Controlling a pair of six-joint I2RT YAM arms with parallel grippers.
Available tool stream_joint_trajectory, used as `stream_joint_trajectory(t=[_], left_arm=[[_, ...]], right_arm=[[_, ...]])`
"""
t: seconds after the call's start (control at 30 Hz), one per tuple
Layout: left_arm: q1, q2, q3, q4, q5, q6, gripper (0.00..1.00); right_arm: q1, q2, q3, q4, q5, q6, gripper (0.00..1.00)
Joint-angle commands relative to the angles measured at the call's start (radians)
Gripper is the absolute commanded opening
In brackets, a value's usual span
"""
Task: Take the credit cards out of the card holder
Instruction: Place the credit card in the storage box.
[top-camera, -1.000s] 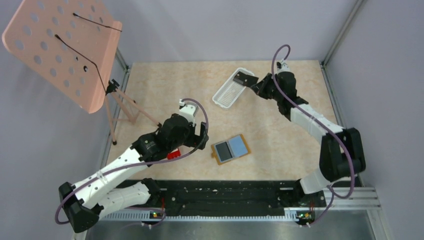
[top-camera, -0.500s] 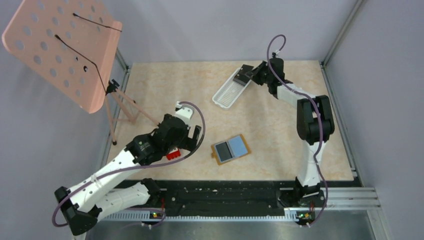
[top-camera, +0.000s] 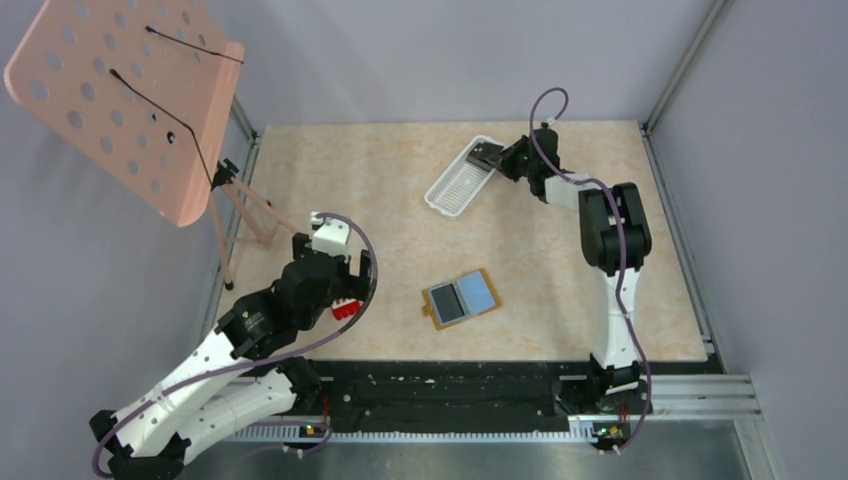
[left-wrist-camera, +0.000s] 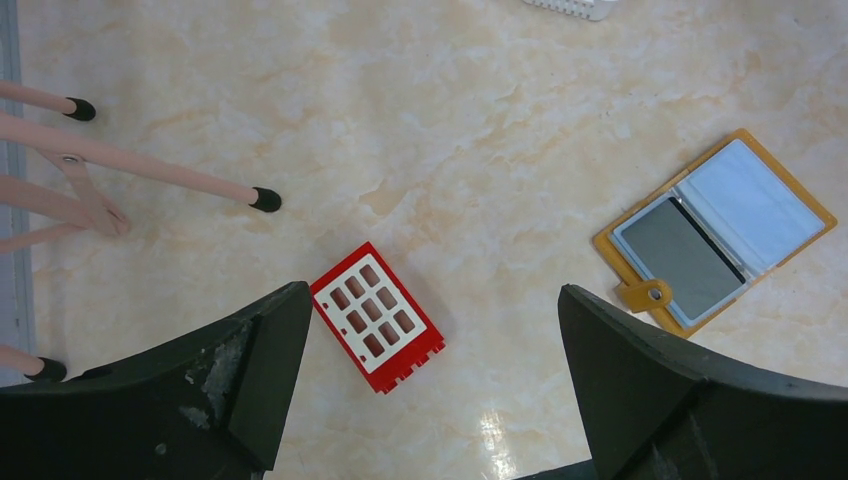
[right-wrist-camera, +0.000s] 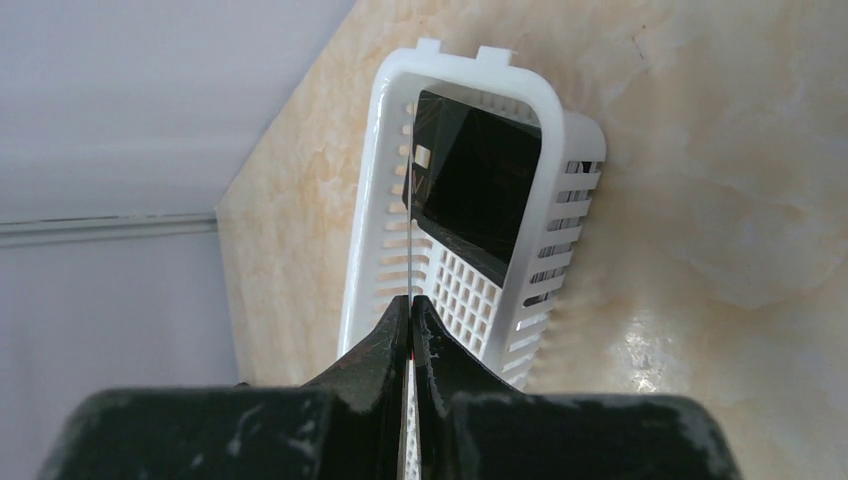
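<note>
Left gripper (left-wrist-camera: 432, 292) has drawn back to the lower left, spread wide; right gripper (right-wrist-camera: 410, 300) pinches a credit card (right-wrist-camera: 410, 240) edge-on over the white tray (right-wrist-camera: 570, 150); I fear it catching the slotted rim on release; card holder (left-wrist-camera: 625, 288) lies open at lower centre, free table (top-camera: 560, 290) to its right.

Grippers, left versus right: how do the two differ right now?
The left gripper stands wide open and empty; the right gripper is shut, pinching what looks like a thin credit card seen edge-on. The left gripper hangs above a red grid piece near the card holder; the right gripper points at the white tray farther back. Both are black.
</note>
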Motion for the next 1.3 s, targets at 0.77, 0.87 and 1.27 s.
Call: stream_joint_trajectory(t=[0.77, 0.87, 1.27], left_arm=[[0.01, 0.035, 0.001, 0.026, -0.01, 0.004, 0.99], [0.011, 0.035, 0.0, 0.026, -0.008, 0.004, 0.99], [0.031, 0.037, 0.002, 0.028, 0.019, 0.004, 0.99]], right_arm=[[-0.02, 0.043, 0.077, 0.069, 0.037, 0.064, 0.28], [-0.02, 0.032, 0.092, 0.045, 0.043, 0.048, 0.29], [-0.02, -0.018, 0.138, -0.115, 0.1, -0.019, 0.32]])
